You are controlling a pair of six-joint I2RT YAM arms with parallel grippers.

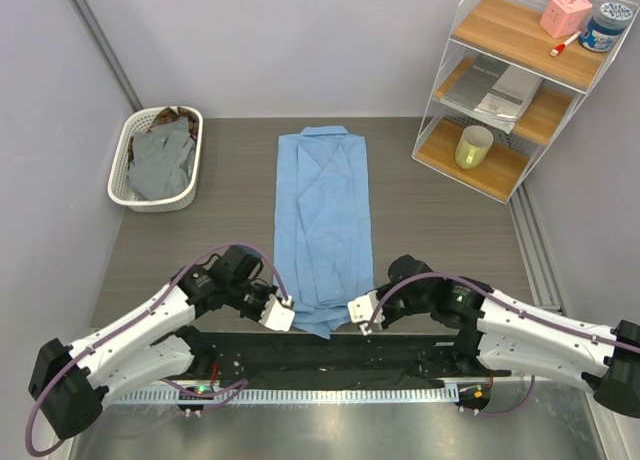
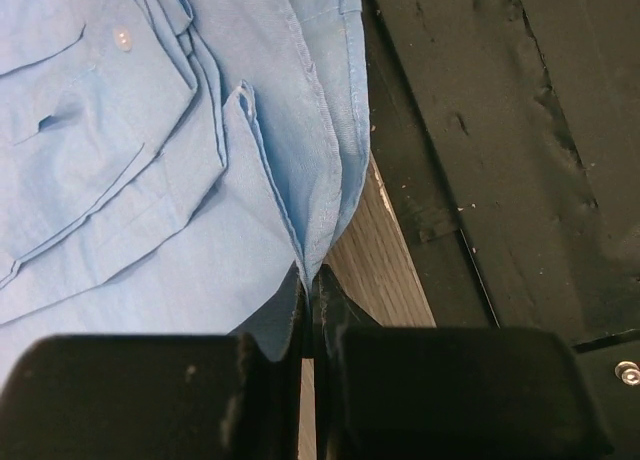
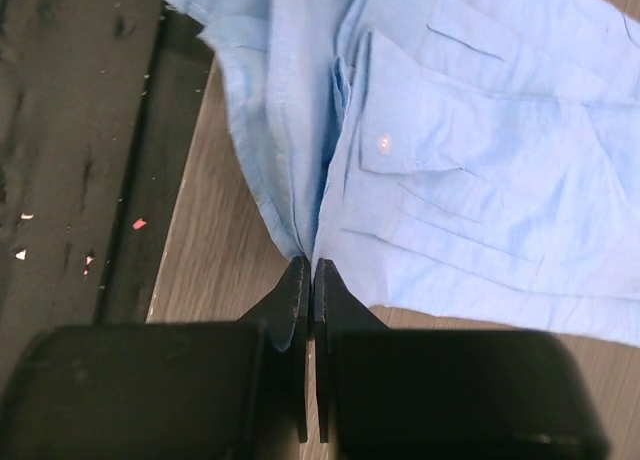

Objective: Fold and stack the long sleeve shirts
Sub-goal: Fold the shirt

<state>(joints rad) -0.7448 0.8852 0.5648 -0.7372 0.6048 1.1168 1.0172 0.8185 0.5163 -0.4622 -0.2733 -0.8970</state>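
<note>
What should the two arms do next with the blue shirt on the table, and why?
Probably lift both grippers together and carry the near hem toward the collar. The left gripper and right gripper are each shut on a near corner of the light blue shirt, which lies flat as a long narrow strip, so a fold in half seems due.

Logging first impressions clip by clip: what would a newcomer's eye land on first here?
The light blue collared shirt lies folded into a long strip mid-table, collar at the far end. The left pincer and right pincer are each shut on a near hem corner. A white basket of grey cloth sits far left.
</note>
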